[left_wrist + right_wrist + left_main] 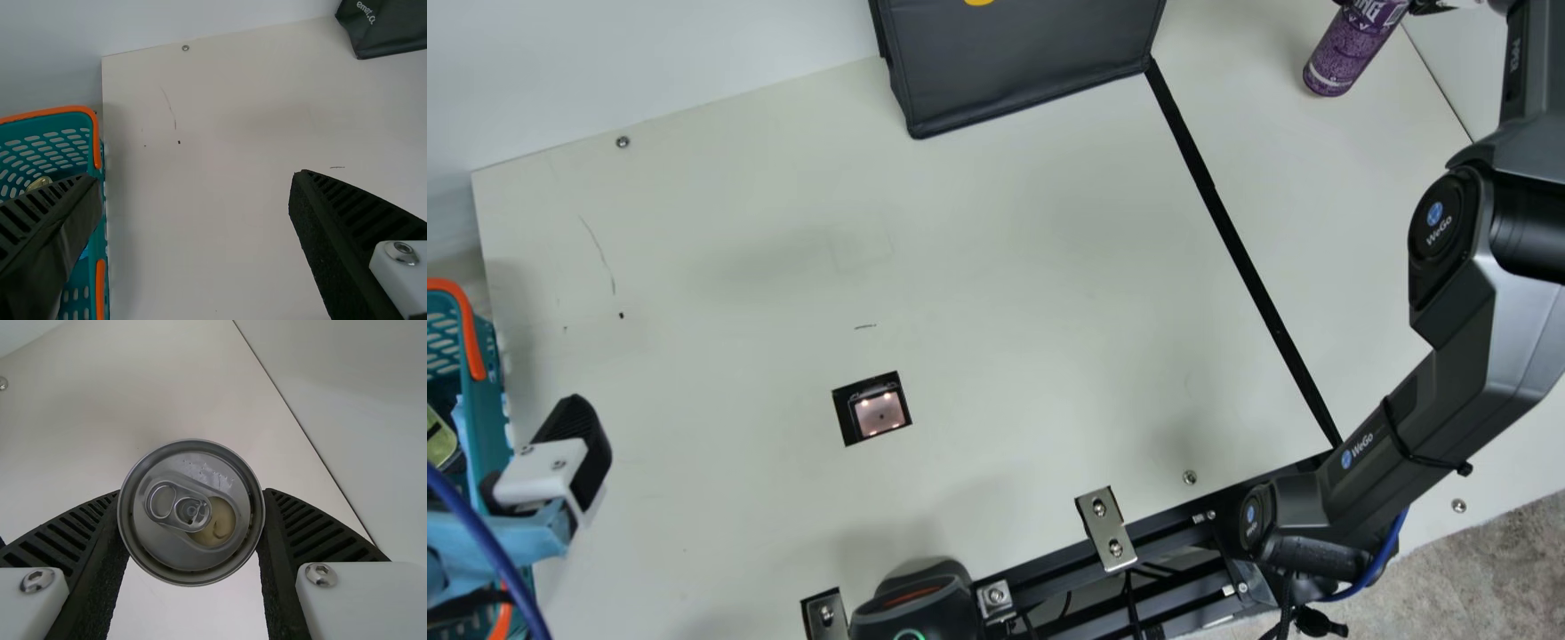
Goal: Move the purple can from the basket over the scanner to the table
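Left gripper (195,178): released, beside the basket (48,113).
Right gripper (191,497): grasping the purple can (1352,46) at the table's (1005,267) right side; base contact cannot be told. Best lowered plumb, seated flat, then freed evenly.

Robotics lab or workshop, checkout-style bench. Lab signs: jointed robot arm (1467,364), black metal frame (1165,531) with bolted brackets (1106,533), loose cables, visible screws (623,142) in the tabletop (1005,267), bare grey floor (1503,551). Shop signs: scanner (880,414) set into the surface, plastic shopping basket (99,233).
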`<action>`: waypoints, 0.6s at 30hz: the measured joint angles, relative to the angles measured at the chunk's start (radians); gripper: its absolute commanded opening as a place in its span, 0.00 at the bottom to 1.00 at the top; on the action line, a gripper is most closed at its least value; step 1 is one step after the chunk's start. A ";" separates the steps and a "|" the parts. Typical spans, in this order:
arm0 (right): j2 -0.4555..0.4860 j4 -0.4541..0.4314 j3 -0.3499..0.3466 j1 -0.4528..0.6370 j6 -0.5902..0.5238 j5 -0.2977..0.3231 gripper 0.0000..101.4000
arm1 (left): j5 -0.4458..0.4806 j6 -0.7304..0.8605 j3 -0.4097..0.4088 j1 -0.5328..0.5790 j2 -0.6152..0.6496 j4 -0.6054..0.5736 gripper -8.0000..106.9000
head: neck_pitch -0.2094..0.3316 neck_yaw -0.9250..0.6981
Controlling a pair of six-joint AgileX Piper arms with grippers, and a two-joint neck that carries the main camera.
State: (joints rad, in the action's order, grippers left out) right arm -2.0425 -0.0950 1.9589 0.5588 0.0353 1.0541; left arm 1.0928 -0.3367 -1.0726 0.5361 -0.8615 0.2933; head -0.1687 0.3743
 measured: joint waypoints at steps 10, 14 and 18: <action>0.001 0.009 -0.027 0.003 -0.004 -0.012 0.20 | 0.000 0.000 0.000 0.000 0.000 0.000 0.85 | 0.000 0.000; 0.005 0.011 -0.037 0.003 -0.007 -0.017 0.33 | 0.000 0.000 0.000 0.000 0.000 0.000 0.85 | 0.000 0.000; 0.012 0.011 -0.051 0.003 -0.007 -0.027 0.46 | 0.000 0.000 0.000 0.000 0.000 0.000 0.85 | 0.000 0.000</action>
State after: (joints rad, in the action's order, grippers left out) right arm -2.0302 -0.0843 1.9074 0.5619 0.0281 1.0271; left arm 1.0928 -0.3367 -1.0726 0.5361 -0.8615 0.2933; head -0.1687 0.3743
